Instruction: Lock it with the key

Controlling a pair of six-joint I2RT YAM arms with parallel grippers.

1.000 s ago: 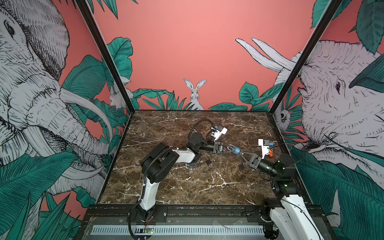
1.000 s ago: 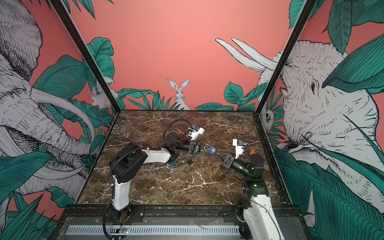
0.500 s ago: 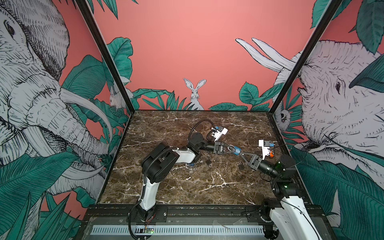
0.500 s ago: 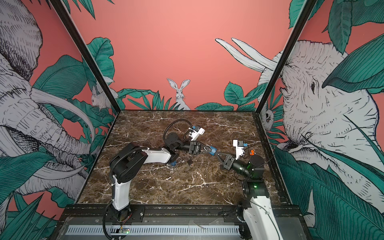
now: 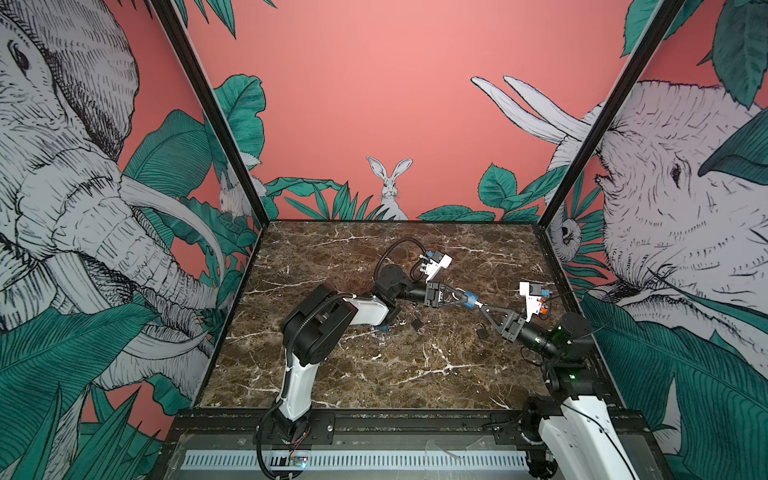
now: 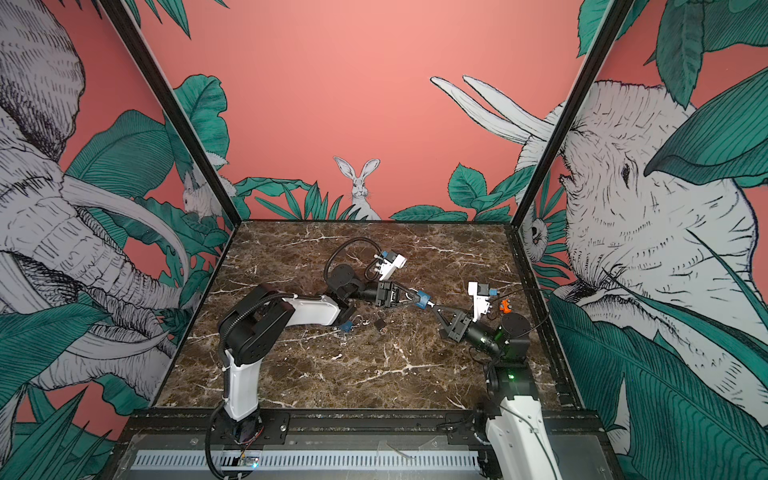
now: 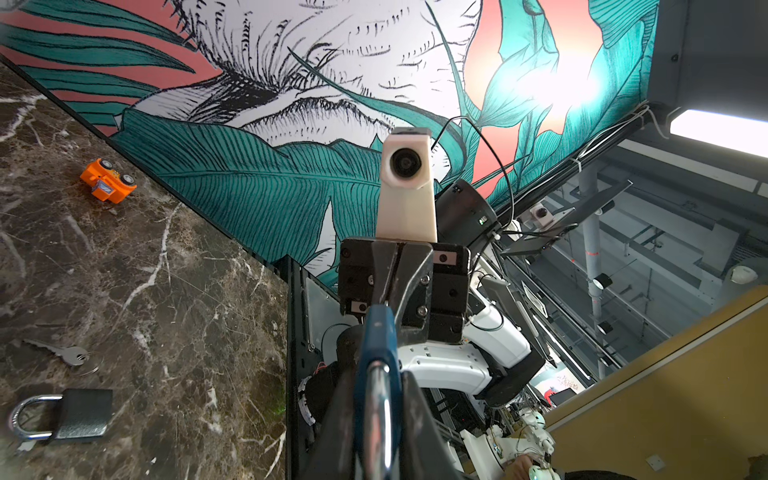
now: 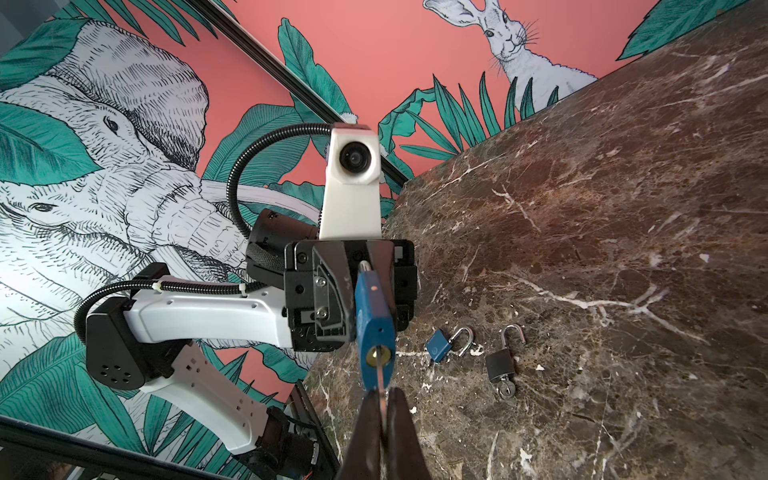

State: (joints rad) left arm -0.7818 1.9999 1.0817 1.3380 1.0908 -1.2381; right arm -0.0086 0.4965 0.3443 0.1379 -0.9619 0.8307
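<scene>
Padlock (image 5: 471, 299) sits between left pincer (image 5: 463, 301) and right pincer (image 5: 484, 308); 3 loose padlocks (image 5: 383, 328) (image 5: 417, 323) (image 5: 482, 332) on table (image 5: 374, 374).

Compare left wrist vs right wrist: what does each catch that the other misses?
Left wrist only: an orange toy car, a loose key on a ring, and a flat black padlock beside it.

Right wrist only: the inserted key in the keyhole, pinched by the right gripper. On the table lie a loose blue padlock and an open black lock, both with their shackles open.

Both: the held blue padlock, gripped by the left gripper, and the marble table.
</scene>
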